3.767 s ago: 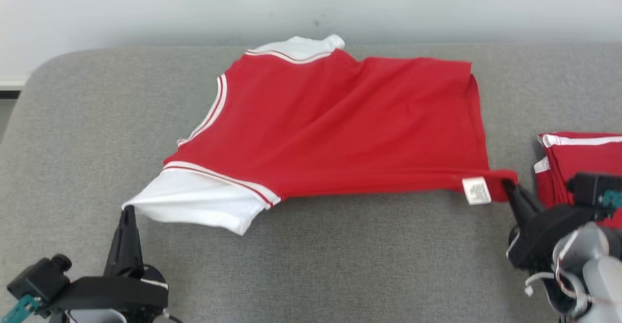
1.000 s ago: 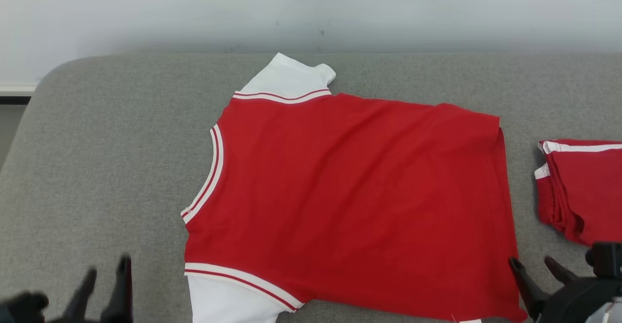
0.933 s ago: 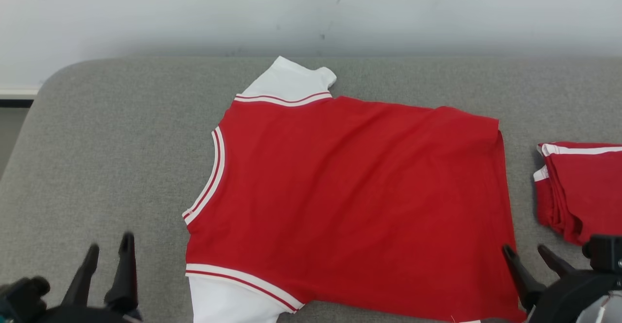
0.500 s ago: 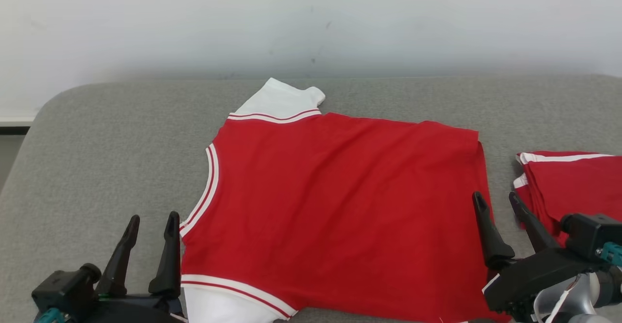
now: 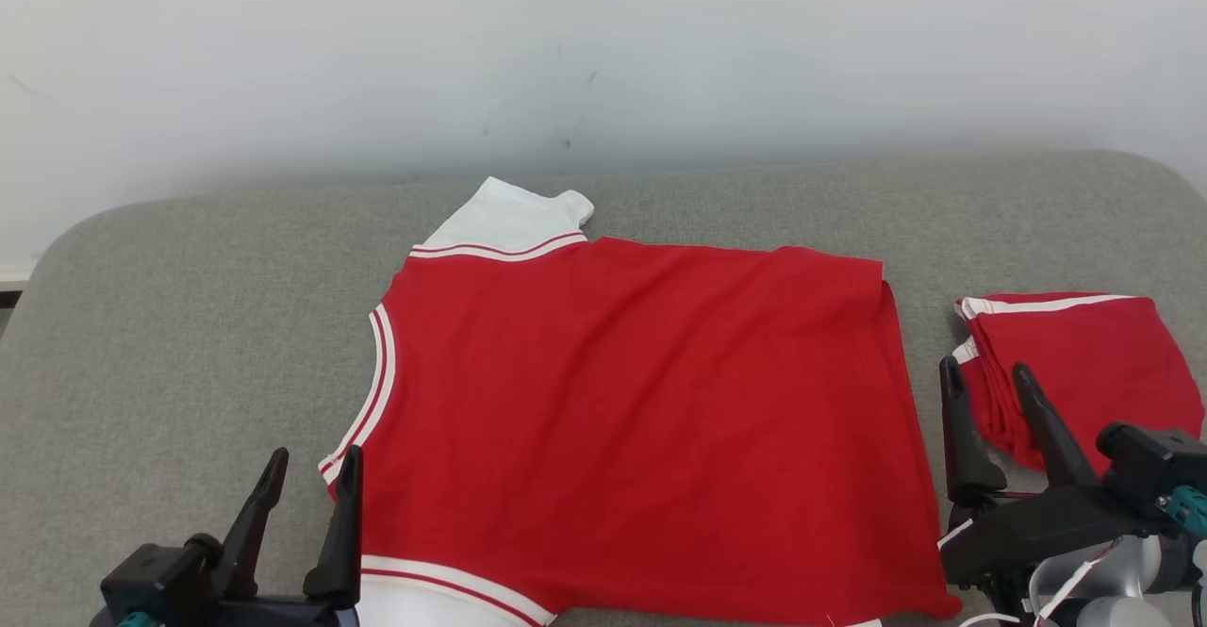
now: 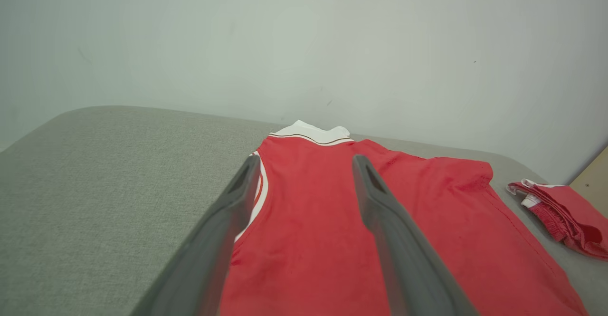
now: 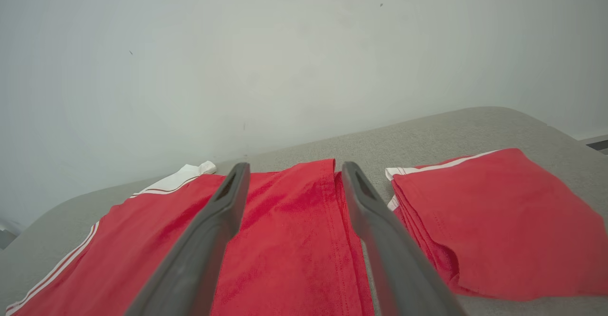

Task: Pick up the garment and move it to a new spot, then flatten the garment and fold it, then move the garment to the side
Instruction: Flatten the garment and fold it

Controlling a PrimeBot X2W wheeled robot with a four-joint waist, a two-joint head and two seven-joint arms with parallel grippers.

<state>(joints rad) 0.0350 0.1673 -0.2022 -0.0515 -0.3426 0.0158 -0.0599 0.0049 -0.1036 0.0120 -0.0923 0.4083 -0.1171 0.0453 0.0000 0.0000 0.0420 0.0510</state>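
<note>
A red garment (image 5: 632,420) with white sleeves and striped trim lies spread flat on the grey cushion (image 5: 170,325), neck to the left, hem to the right. It also shows in the left wrist view (image 6: 332,240) and the right wrist view (image 7: 285,240). My left gripper (image 5: 314,462) stands open at the garment's near left edge, by the neckline trim. My right gripper (image 5: 988,375) stands open just off the hem at the right, holding nothing. The near sleeve (image 5: 424,603) is cut off by the frame's bottom.
A folded stack of red garments (image 5: 1075,363) with white trim sits on the cushion to the right, close to my right gripper. A pale wall (image 5: 603,52) rises behind the cushion. Bare cushion stretches to the left of the garment.
Both grippers let go of the garment's corners and now stand open; the garment lies flat. The head camera has tilted up, and both grippers have risen.
</note>
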